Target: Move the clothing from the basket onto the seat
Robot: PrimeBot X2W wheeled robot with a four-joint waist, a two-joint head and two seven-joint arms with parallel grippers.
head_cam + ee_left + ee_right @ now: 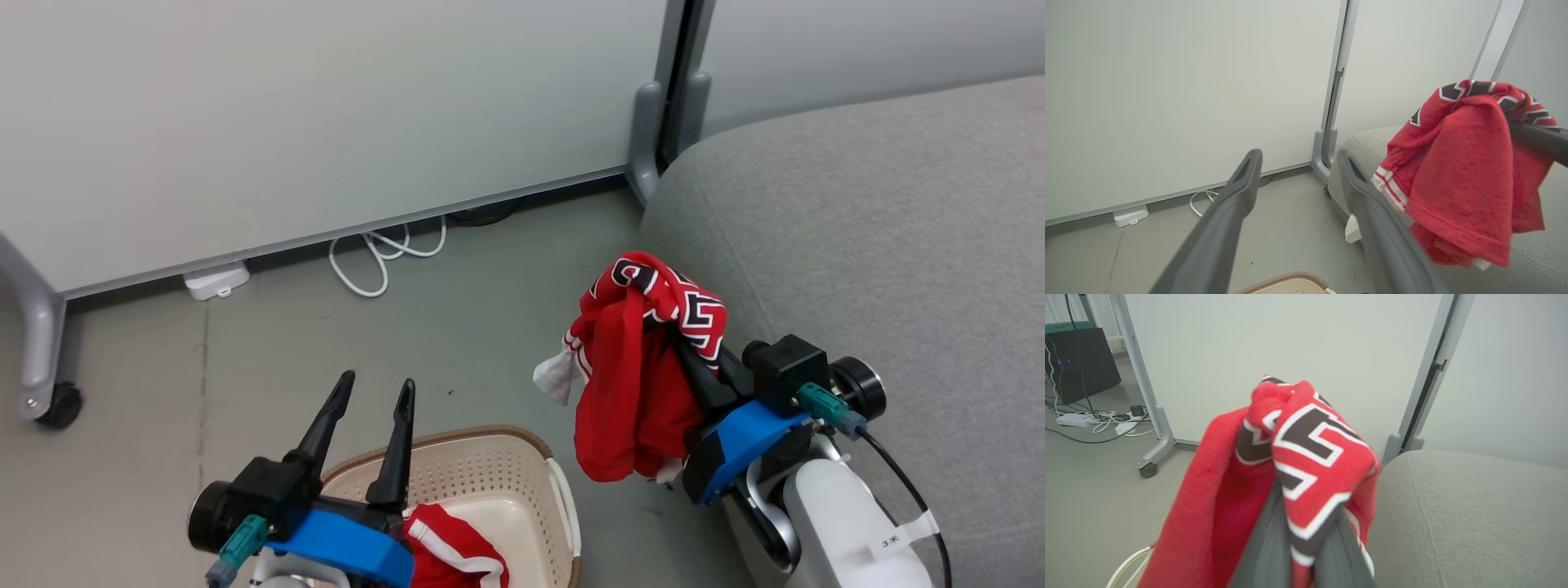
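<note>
My right gripper [665,331] clamps the lettered garment [629,392] high, I reckon to clear the seat [857,245] at 2 o'clock; left gripper [378,388] gapes.

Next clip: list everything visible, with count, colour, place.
red cloth garment with black-and-white block lettering: 1, red, hanging from right gripper beside the seat
red cloth garment with wide white band: 1, red, inside basket
perforated plastic basket, brown woven-look rim: 1, cream-white, on floor
fabric sofa seat: 1, light grey, head view's right
looped cable: 1, white, floor below panels
small plastic box: 1, white, floor below panels
wheeled partition panels: 2, pale grey, background
left gripper: 1, dark fingers, open, above basket
right gripper: 1, dark fingers, shut on lettered garment
</note>
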